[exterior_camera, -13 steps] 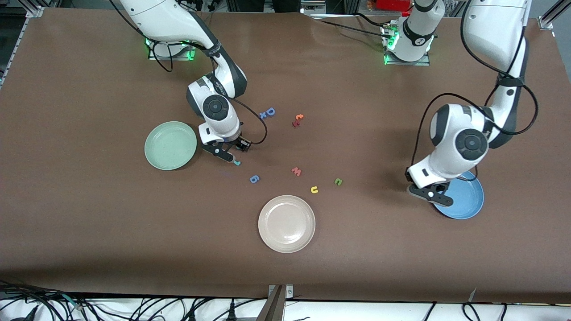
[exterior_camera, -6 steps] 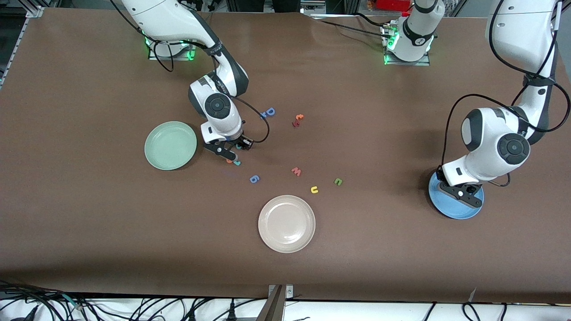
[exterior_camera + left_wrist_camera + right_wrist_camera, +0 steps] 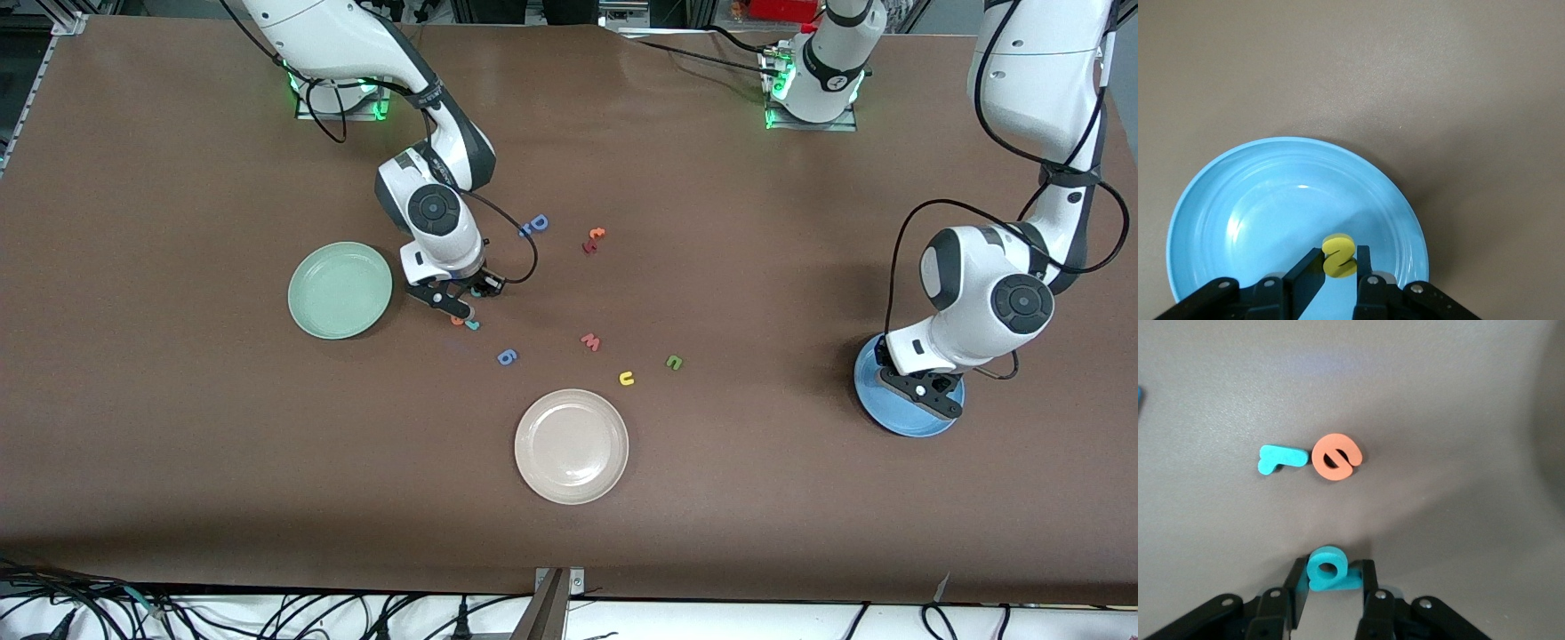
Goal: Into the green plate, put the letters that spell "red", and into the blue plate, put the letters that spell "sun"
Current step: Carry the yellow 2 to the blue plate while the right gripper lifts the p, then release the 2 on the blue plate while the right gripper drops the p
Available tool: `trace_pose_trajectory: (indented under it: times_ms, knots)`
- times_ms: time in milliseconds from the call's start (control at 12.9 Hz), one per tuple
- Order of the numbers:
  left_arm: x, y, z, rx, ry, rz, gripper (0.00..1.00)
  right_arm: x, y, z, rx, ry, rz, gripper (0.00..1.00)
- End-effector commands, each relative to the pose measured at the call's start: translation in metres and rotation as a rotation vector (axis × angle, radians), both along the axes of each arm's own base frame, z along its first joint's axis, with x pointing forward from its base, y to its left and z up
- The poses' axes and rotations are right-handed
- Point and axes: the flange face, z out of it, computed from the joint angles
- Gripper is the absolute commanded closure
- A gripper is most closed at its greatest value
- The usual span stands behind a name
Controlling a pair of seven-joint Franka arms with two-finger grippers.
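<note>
Since a second ago the left arm has swung toward its own end of the table, so the left gripper now hangs over the round sky-blue plate instead of beside its rim; the right gripper has barely moved and is still down at the tabletop. Left gripper: fingers clamped on the small yellow foam "s", held above the plate's bowl, not lying in it. Right gripper: fingers pinched on the teal foam "d", still down on the bare brown table just beside the round pale mint-green plate. Near it, on the table, lie the teal foam "r" and the orange foam "e", touching each other. The yellow "u" and the dark green "n" lie near the middle, the "u" nearer the front camera, close to the cream-white plate. Nearby lie the pink "w", the blue "g" and the blue "D".
</note>
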Motion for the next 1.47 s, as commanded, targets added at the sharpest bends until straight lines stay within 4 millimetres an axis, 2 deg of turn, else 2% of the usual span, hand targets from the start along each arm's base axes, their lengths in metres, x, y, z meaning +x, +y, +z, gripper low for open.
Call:
trace_pose_trajectory:
  times_ms: [0, 77, 155, 232, 387, 542, 774, 929, 1007, 1084, 1162, 1239, 1394]
  knots:
    - [0.003, 0.001, -0.002, 0.013, -0.016, -0.030, 0.57, 0.010, -0.017, 0.047, -0.021, 0.028, 0.061, 0.84]
    - [0.003, 0.001, -0.002, 0.013, -0.018, -0.030, 0.36, 0.020, -0.035, 0.059, -0.035, 0.034, 0.076, 0.84]
    - [0.003, 0.001, -0.001, 0.014, -0.018, -0.031, 0.02, 0.028, -0.056, 0.074, -0.047, 0.047, 0.119, 0.84]
    - [0.003, 0.000, 0.005, 0.009, -0.021, -0.026, 0.00, 0.037, -0.084, 0.086, -0.062, 0.077, 0.172, 0.84]
    - [0.005, -0.021, 0.025, -0.012, -0.028, -0.028, 0.00, 0.053, -0.144, 0.100, -0.081, 0.134, 0.236, 0.84]
    - [0.006, -0.063, 0.041, -0.096, -0.037, 0.039, 0.00, 0.060, -0.182, 0.085, -0.092, 0.162, 0.254, 0.84]
    - [0.001, -0.129, 0.044, -0.129, -0.041, 0.174, 0.00, 0.059, -0.202, 0.039, -0.092, 0.243, 0.225, 0.84]
    - [-0.007, -0.177, 0.044, -0.137, -0.041, 0.282, 0.00, 0.058, -0.208, 0.019, -0.073, 0.273, 0.188, 0.83]
    - [-0.011, -0.196, 0.045, -0.141, -0.043, 0.320, 0.00, 0.058, -0.207, 0.013, -0.059, 0.272, 0.172, 0.77]
    - [-0.013, -0.221, 0.046, -0.152, -0.045, 0.353, 0.00, 0.059, -0.207, 0.013, -0.056, 0.273, 0.170, 0.22]
    - [-0.017, -0.239, 0.045, -0.164, -0.040, 0.402, 0.00, 0.059, -0.207, 0.018, -0.053, 0.271, 0.170, 0.00]
    - [-0.023, -0.258, 0.040, -0.167, -0.033, 0.451, 0.00, 0.061, -0.206, 0.027, -0.048, 0.269, 0.169, 0.00]
    - [-0.025, -0.284, 0.036, -0.170, -0.035, 0.480, 0.00, 0.065, -0.202, 0.056, -0.033, 0.261, 0.174, 0.00]
